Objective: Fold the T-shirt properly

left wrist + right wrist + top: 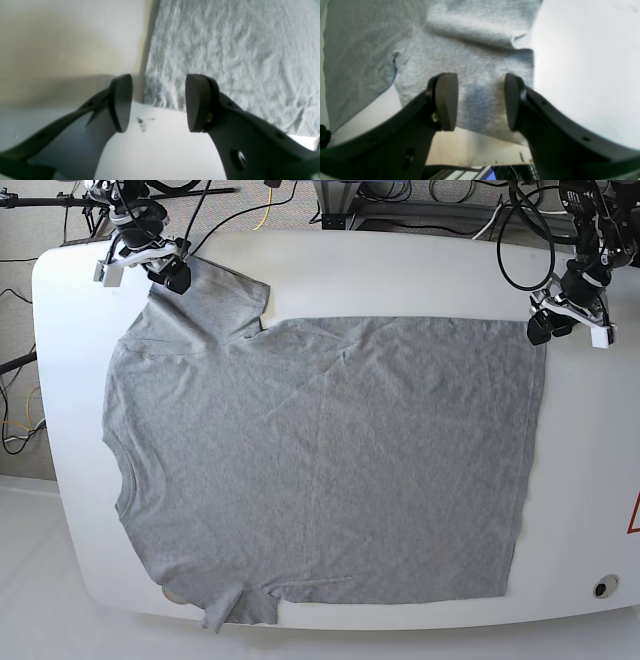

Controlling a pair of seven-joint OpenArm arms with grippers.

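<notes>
The T-shirt [320,470], a large plain heather-grey short-sleeved cotton garment with a round neck, lies spread flat on the rounded white table [70,380] and covers most of its top. No brand, label or readable writing shows on the cloth; only a sliver of a red mark sits at the table's right edge, too cut off to read.

In the base view, from the left: the neck opening faces the table's left edge, the far sleeve juts toward the upper left corner, and the near sleeve lies partly folded under at the bottom edge. The right gripper [172,272], black with a white bracket, hangs low over that far sleeve at the upper left corner, its arm reaching in from behind the table. In the right wrist view its two dark fingers [446,101] stand apart with grey sleeve cloth showing between them; nothing is pinched, and I cannot tell whether the tips touch the fabric.

The body of the shirt runs rightward, mildly wrinkled, with a faint crease down its middle, to the straight hem near the right side. There the left gripper [545,323] hovers at the hem's far corner, tilted downward. The left wrist view shows its pads [197,102] parted and empty, straddling the cloth's edge above bare white table bearing a small dark smudge [141,123].
</notes>
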